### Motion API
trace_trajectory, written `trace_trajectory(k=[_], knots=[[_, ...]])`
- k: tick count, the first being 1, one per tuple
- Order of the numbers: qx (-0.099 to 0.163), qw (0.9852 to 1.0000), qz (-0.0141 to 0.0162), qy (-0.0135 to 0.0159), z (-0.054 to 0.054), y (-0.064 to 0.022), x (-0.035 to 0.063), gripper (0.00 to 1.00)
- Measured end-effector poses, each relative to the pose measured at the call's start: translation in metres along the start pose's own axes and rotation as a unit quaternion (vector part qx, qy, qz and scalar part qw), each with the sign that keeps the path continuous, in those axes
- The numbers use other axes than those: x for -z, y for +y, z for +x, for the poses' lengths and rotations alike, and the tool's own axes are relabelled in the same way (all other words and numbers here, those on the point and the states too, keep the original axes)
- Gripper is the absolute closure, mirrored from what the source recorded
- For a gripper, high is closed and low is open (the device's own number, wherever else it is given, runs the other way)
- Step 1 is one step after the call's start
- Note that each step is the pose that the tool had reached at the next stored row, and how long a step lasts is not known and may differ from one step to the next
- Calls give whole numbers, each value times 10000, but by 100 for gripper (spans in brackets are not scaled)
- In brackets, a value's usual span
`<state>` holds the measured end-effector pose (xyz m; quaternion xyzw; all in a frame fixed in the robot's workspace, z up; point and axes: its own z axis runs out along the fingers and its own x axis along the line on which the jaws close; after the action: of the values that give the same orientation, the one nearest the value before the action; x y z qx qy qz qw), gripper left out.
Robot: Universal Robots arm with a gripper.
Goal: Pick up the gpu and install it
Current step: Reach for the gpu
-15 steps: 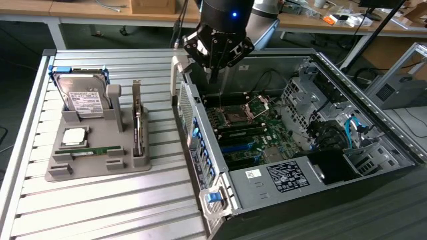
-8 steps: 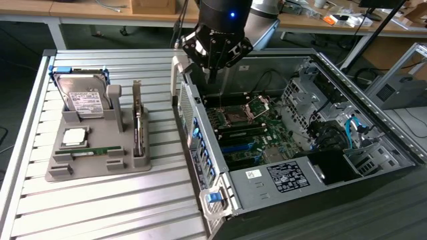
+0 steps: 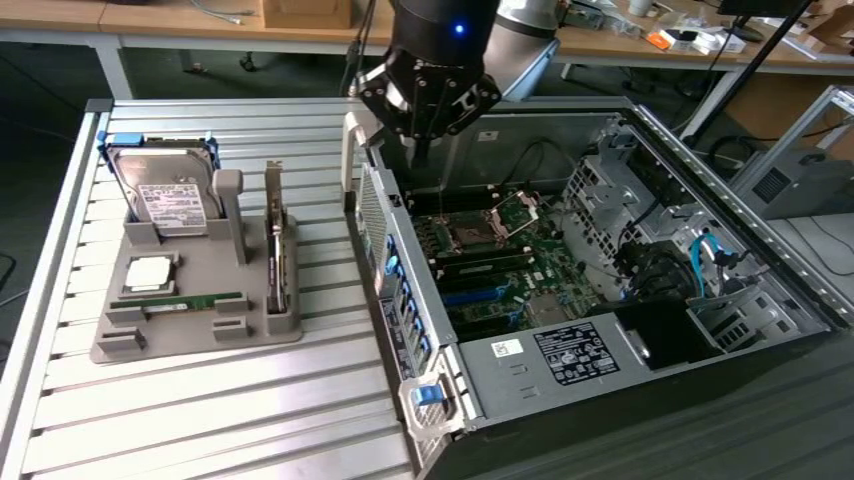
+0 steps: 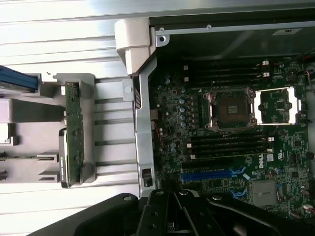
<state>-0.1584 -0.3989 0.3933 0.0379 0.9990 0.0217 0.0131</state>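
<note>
Gpu (image 3: 275, 240): stands on edge in the grey holder (image 3: 187, 335), just beside the open computer case (image 3: 384, 220), on the slatted worktop (image 3: 240, 420). Tool (image 3: 420, 150): clenched and empty, above the case wall facing the holder, apart from the gpu.

The gripper (image 3: 419, 150) is formed of black screw-dotted bars; a blue light (image 3: 458, 28) is set in the black wrist (image 3: 424, 30); the arm (image 3: 531, 45) is cased in grey.
</note>
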Motion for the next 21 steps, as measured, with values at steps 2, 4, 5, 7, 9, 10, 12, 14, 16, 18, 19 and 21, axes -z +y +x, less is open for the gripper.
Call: trace_trajectory(k=[2, 4, 5, 7, 9, 10, 12, 14, 16, 18, 19, 21], knots=[[0, 10000, 0, 0, 12, -1, 0, 89], [0, 10000, 0, 0, 22, -2, 1, 89], [0, 10000, 0, 0, 27, -2, 1, 89], [0, 10000, 0, 0, 41, -3, 1, 89], [0, 10000, 0, 0, 52, -4, 2, 89], [0, 10000, 0, 0, 57, -4, 2, 89], [0, 10000, 0, 0, 69, -5, 2, 89], [0, 10000, 0, 0, 81, -6, 2, 89], [0, 10000, 0, 0, 93, -7, 3, 89], [0, 10000, 0, 0, 105, -8, 3, 89], [0, 10000, 0, 0, 110, -8, 3, 89], [0, 10000, 0, 0, 122, -9, 3, 89]])
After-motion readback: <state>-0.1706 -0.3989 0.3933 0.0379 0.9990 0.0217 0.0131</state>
